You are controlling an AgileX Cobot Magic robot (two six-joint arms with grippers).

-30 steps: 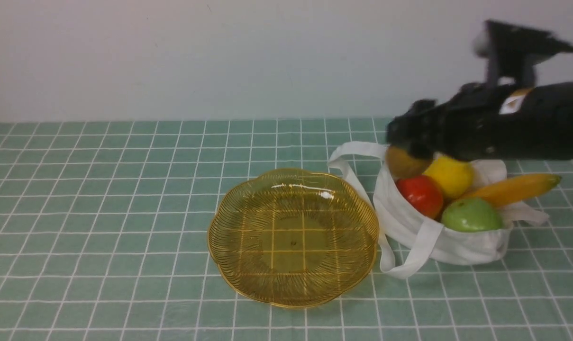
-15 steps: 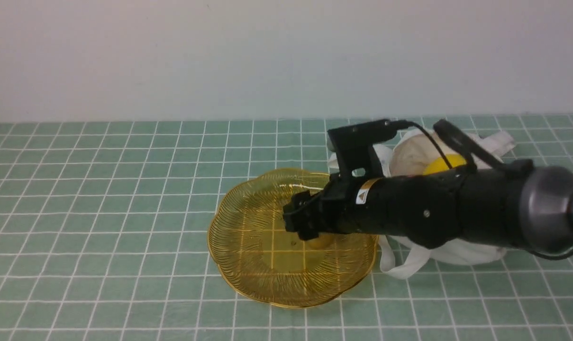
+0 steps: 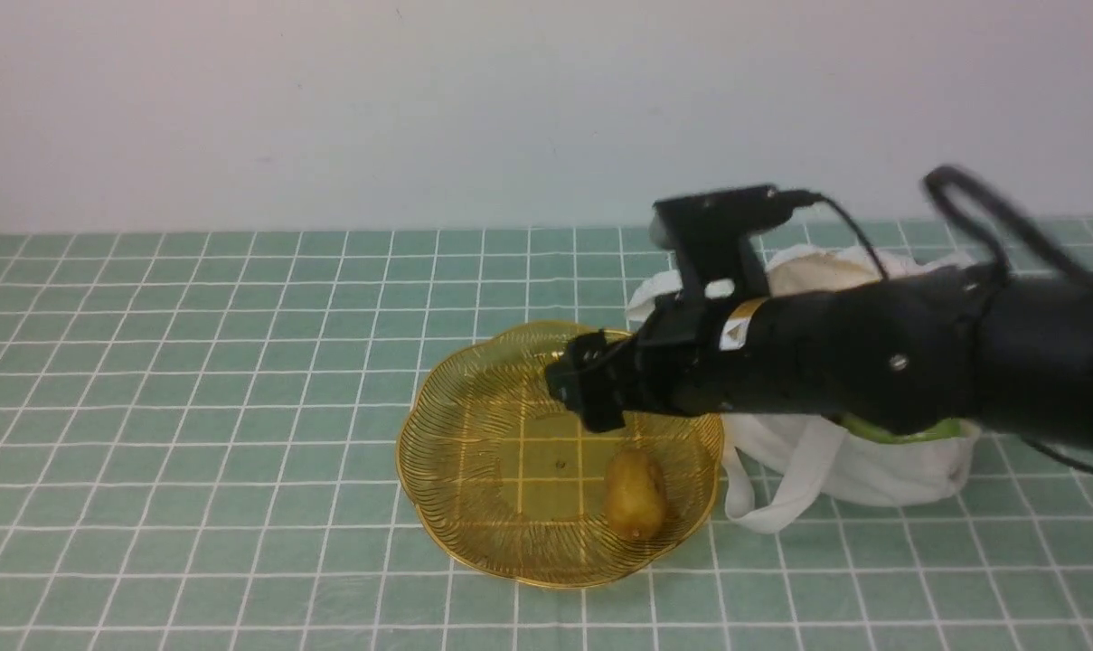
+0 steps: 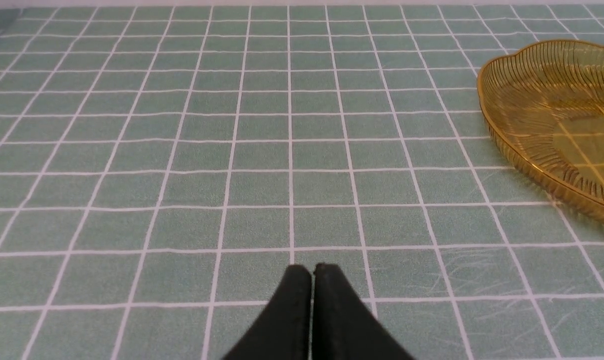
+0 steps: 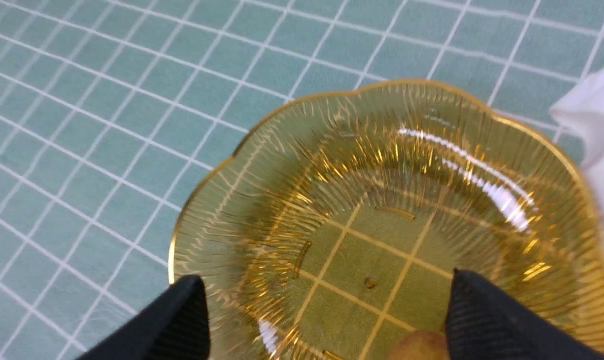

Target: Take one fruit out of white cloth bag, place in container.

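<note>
The brownish oval fruit [image 3: 636,495] lies loose in the amber scalloped bowl [image 3: 474,470], on its near right side. Only the fruit's top [image 5: 419,347] shows in the right wrist view, between the fingers. My right gripper [image 3: 587,384] hovers open above the bowl's far right part, clear of the fruit; in its own view the right gripper [image 5: 326,282] looks down onto the bowl [image 5: 222,200]. The white cloth bag [image 3: 862,466] sits right of the bowl, mostly hidden behind my right arm. My left gripper [image 4: 311,270] is shut and empty over bare cloth, left of the bowl [image 4: 541,90].
A green checked cloth [image 3: 193,407] covers the table. A green apple's edge [image 3: 890,432] peeks from the bag under my right arm. A bag strap [image 3: 781,502] loops onto the cloth right of the bowl. A plain pale wall [image 3: 329,108] stands behind.
My right gripper carried the fruit from the bag to the bowl, opened, and let it go. It has since risen slightly; the fruit now lies free in the bowl.
</note>
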